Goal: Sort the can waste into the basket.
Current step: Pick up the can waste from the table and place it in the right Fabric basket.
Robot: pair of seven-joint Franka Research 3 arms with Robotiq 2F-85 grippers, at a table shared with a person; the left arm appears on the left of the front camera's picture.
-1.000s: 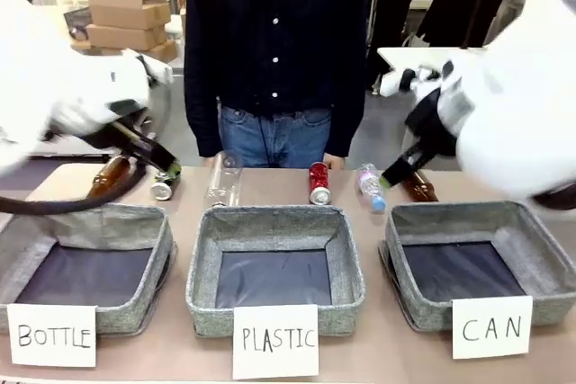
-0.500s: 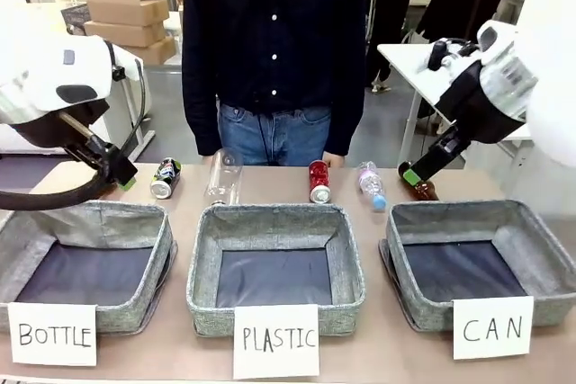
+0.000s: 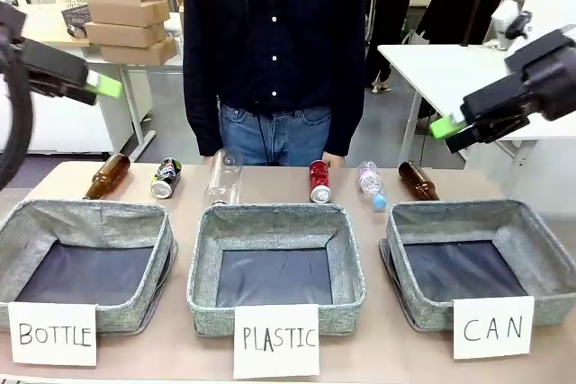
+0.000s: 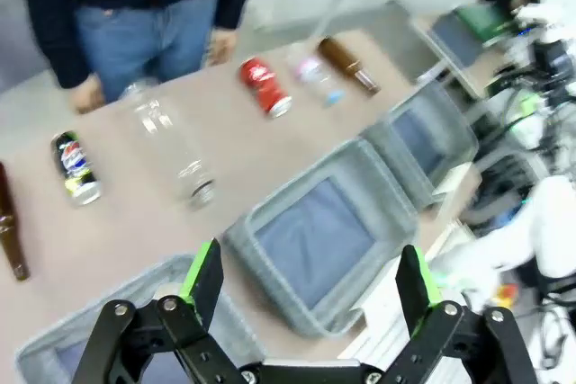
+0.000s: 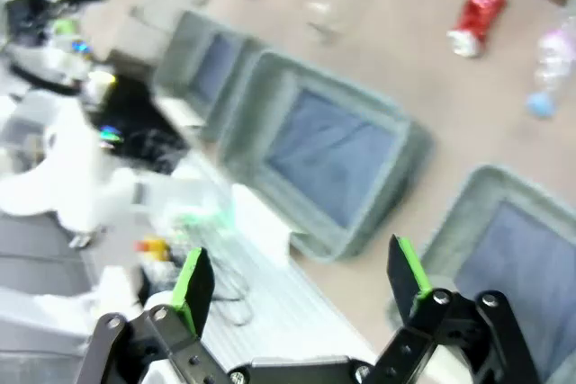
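The left fingers (image 4: pixel 202 274) are spread wide with nothing between them, and the right fingers (image 5: pixel 192 283) are spread and empty too. In the front view both pairs hang high above the table (image 3: pixel 373 348), the left ones out at its left side and the right ones out at its right, well clear of everything on it.

Below the right arm sits the basket (image 3: pixel 533 238) with the card (image 3: pixel 491 327) reading "CAN". Its dark floor is bare, so no can has gone in yet. The red can (image 3: pixel 319 182) lies on its side along the far edge of the table, between a large clear bottle (image 3: pixel 224 177) and a small clear bottle (image 3: pixel 370 184), behind the middle basket (image 3: pixel 275 218) marked "PLASTIC". The dark can (image 3: pixel 166 178) lies farther left, just beside a brown bottle (image 3: pixel 107 175), behind the "BOTTLE" basket (image 3: pixel 90 213) and well apart from its target. A second brown bottle (image 3: pixel 418 181) lies just behind the can basket.

As I judge it, the sorting has not begun: both cans remain to be picked up and dropped in.
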